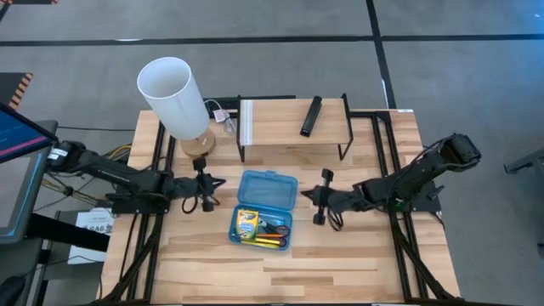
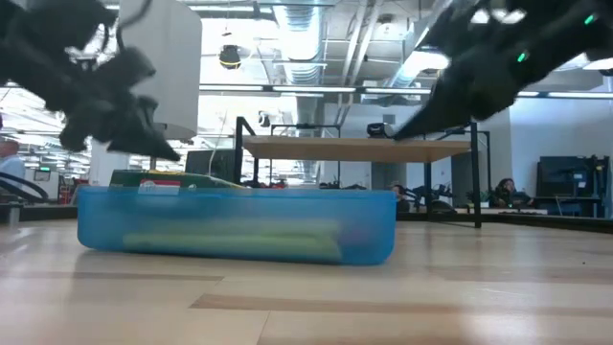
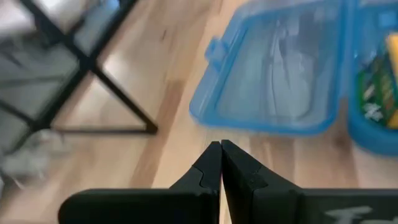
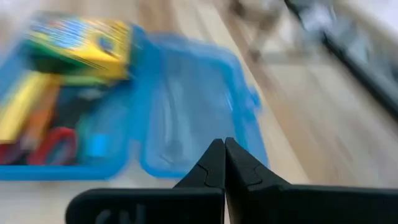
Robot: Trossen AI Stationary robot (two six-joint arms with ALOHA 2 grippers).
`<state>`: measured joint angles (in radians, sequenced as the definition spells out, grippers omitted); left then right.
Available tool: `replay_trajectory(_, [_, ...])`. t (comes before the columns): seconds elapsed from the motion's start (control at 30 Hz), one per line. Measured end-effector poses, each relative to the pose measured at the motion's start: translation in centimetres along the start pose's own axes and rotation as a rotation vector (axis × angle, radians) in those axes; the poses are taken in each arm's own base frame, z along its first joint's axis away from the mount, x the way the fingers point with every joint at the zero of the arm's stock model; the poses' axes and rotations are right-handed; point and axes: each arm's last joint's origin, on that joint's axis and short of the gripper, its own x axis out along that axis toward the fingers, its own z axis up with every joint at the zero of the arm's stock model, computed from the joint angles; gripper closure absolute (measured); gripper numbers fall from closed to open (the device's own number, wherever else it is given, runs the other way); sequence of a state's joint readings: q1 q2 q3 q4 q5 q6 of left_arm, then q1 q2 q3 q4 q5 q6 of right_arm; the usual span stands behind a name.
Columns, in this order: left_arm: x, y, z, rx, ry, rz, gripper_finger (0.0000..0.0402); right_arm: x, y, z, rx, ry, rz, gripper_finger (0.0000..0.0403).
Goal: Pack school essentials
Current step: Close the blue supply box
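A blue plastic pencil case (image 1: pixel 264 209) lies open in the middle of the table, with its empty lid (image 1: pixel 269 188) flat toward the far side. Its tray holds the yellow-green crayon box (image 1: pixel 246 223), red-handled scissors (image 4: pixel 53 146), yellow sticks (image 4: pixel 22 106), an orange pencil (image 4: pixel 43 118) and a small blue eraser (image 4: pixel 96 146). My left gripper (image 1: pixel 221 184) hovers shut just left of the lid (image 3: pixel 280 74). My right gripper (image 1: pixel 313 197) hovers shut just right of the case. In the low view both stand above the case (image 2: pixel 235 225).
A lamp with a white shade (image 1: pixel 174 92) stands at the far left. A wooden shelf on black legs (image 1: pixel 293 119) stands behind the case and carries a black bar (image 1: pixel 311 116). There is bare wood near the front edge (image 1: pixel 280 272).
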<state>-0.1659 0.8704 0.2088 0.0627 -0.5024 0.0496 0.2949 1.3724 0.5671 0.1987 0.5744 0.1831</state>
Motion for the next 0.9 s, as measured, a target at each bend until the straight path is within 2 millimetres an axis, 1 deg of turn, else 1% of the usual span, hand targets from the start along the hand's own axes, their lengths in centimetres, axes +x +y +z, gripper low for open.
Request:
replay_trajectory(0.07, [0.4, 0.6, -0.7, -0.042, 0.016, -0.005, 0.0402, 0.8, -0.8, -0.9, 0.073, 0.082, -0.048, 0.0393])
replay_trajectory(0.17, [1.0, 1.5, -1.3, -0.101, 0.014, -0.017, 0.0402, 2.0, -1.8, -2.3, 0.134, 0.198, -0.079, 0.0393])
replay_trajectory(0.33, [2.1, 2.9, -2.2, -0.164, 0.086, -0.036, 0.0401, 4.4, -2.8, -3.8, 0.182, 0.284, -0.081, 0.0396])
replay_trajectory(0.47, [3.3, 3.5, -2.8, -0.205, 0.116, -0.082, 0.0401, 6.1, -3.5, -5.1, 0.215, 0.334, -0.090, 0.0396])
replay_trajectory(0.63, [5.1, 3.5, -3.6, -0.221, 0.138, -0.116, 0.0401, 7.1, -3.9, -5.6, 0.249, 0.333, -0.101, 0.0396])
replay_trajectory(0.77, [6.6, 3.5, -4.1, -0.231, 0.172, -0.127, 0.0401, 7.3, -3.9, -5.6, 0.257, 0.327, -0.094, 0.0396])
replay_trajectory(0.9, [8.1, 3.6, -4.0, -0.243, 0.161, -0.134, 0.0402, 7.4, -3.9, -5.5, 0.266, 0.314, -0.085, 0.0396])
